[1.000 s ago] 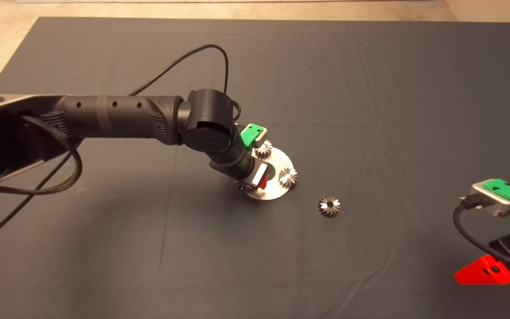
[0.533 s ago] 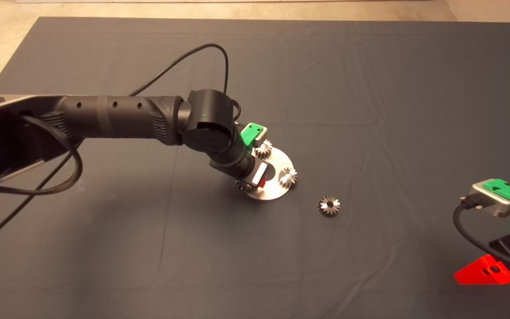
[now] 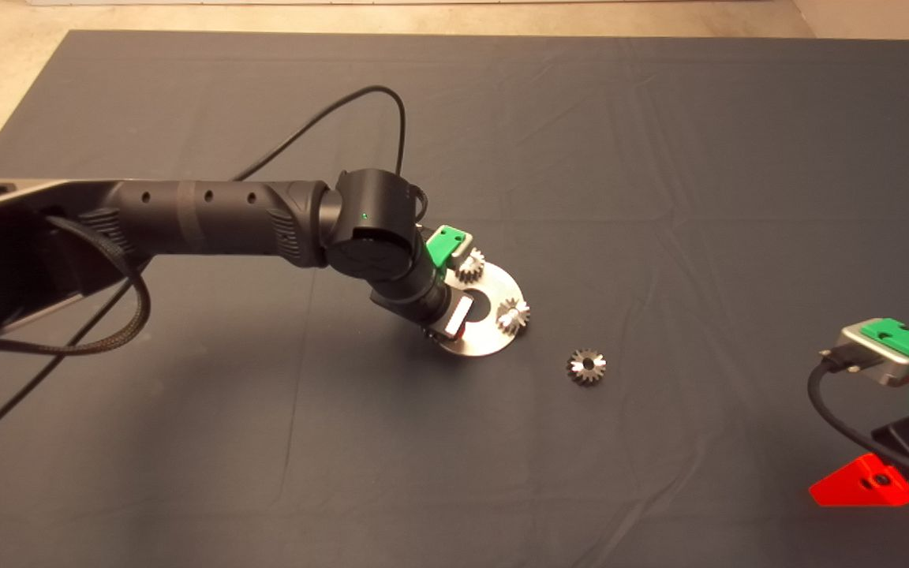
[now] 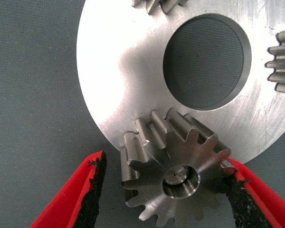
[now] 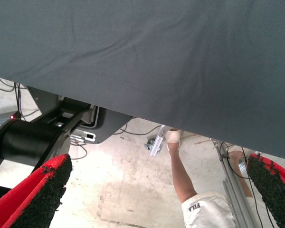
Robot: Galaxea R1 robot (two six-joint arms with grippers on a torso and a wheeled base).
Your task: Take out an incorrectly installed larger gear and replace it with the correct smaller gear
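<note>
**Left gripper set around a gear on the round steel plate**

A dark grey mat (image 3: 660, 158) covers the table, lightly creased, with pale floor seen beyond its far edge. Near the mat's middle lies a round steel plate (image 3: 494, 339) with a large round hole in its centre; all places below are given from this plate.

The left arm reaches in over the mat, and the left gripper (image 4: 164, 190) is lowered onto the plate's near-left rim. In the left wrist view its red fingers (image 4: 80, 190) are spread, one on each side of the larger gear (image 4: 178, 173). One pad touches or nearly touches the teeth, while a gap is seen at the other pad. The larger gear sits on a pin at the plate's rim, partly overhanging it, its axis upright and its flat face turned up.

Two more small gears (image 3: 513, 314) stand on the plate's rim, at its far and right sides. The smaller gear (image 3: 586, 366) lies alone on the mat, near the plate to its right and nearer the camera, flat, with its centre hole facing up. Open mat surrounds it on every side.

The right gripper (image 3: 880, 410) is parked well to the plate's right, at the mat's edge, its fingers wide apart. In its wrist view a person's leg (image 5: 180, 171) is seen on the floor beyond the mat.
</note>
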